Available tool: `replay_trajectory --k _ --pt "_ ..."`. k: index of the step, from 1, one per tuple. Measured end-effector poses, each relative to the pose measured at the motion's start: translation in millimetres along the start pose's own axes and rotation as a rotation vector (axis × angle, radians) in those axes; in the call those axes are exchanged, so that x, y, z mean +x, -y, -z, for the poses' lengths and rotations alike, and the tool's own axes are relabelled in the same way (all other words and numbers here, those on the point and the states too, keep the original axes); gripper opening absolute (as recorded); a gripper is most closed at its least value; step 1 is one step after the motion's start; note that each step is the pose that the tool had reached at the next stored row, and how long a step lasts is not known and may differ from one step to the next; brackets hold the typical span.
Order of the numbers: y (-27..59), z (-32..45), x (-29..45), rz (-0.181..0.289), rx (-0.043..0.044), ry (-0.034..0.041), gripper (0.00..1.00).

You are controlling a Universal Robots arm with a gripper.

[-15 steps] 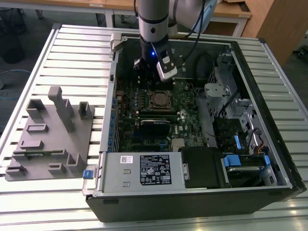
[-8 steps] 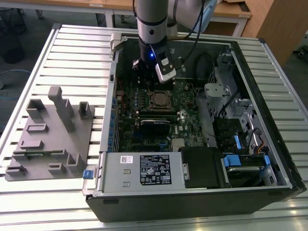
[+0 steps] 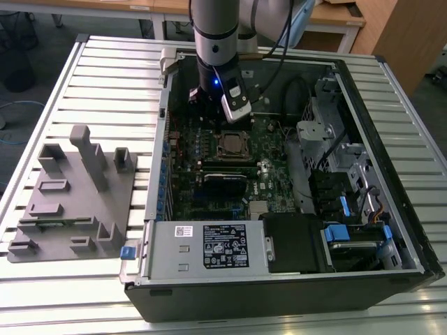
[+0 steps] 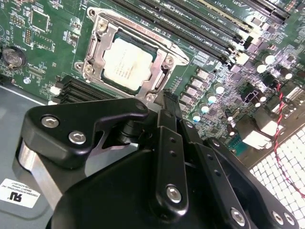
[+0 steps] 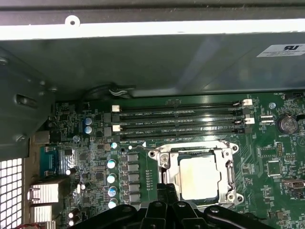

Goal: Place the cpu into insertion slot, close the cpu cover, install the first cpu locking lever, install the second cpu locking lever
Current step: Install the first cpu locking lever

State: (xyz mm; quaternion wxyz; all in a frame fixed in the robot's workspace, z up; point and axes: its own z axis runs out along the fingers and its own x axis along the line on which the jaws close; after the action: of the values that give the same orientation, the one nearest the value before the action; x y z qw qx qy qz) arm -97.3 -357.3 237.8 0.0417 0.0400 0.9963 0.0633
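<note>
Grey cpu (image 4: 127,61) lies framed by the lowered cpu cover (image 4: 94,50); our gripper (image 4: 167,98) hangs just beside the cover's edge, and we cannot tell its state.

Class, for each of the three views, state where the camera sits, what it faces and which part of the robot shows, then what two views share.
Exterior view: off the arm, above the open computer case, looking down into it; the arm reaches in.
First wrist view: on the arm, facing the cpu and memory slots; the gripper shows.
Second wrist view: on the arm, behind the gripper, facing the cpu.
Shared: both wrist views show the cpu and gripper.
</note>
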Motion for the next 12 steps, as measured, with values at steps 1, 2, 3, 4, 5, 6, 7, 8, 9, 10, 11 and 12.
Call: replay_trajectory --k 1,2,3,4,5,6,7,8,9,10,11,12 --pt "0.1 0.1 0.5 0.000 0.0002 -0.0001 0.11" --pt "0.1 0.1 0.7 0.000 0.0002 -0.0001 0.11" --pt "0.1 0.1 0.7 0.000 0.0001 -0.0001 0.11" --pt "0.1 0.1 0.7 0.000 0.0001 -0.0001 0.11" --pt "0.1 0.1 0.7 0.000 0.0001 -0.0001 0.11" --pt "0.1 0.1 0.7 0.000 0.0002 -0.0001 0.11" --pt "0.1 0.1 0.7 0.000 0.0002 -0.0001 0.11" --pt "0.1 0.1 0.7 0.000 0.0001 -0.0001 0.11" --pt "0.1 0.1 0.7 0.000 0.0001 0.0000 0.11" --pt "0.1 0.1 0.7 0.000 0.0001 0.0000 0.11" --pt "0.1 0.1 0.7 0.000 0.0001 -0.0001 0.11" --pt "0.1 0.1 0.7 0.000 0.0001 0.0000 0.11"
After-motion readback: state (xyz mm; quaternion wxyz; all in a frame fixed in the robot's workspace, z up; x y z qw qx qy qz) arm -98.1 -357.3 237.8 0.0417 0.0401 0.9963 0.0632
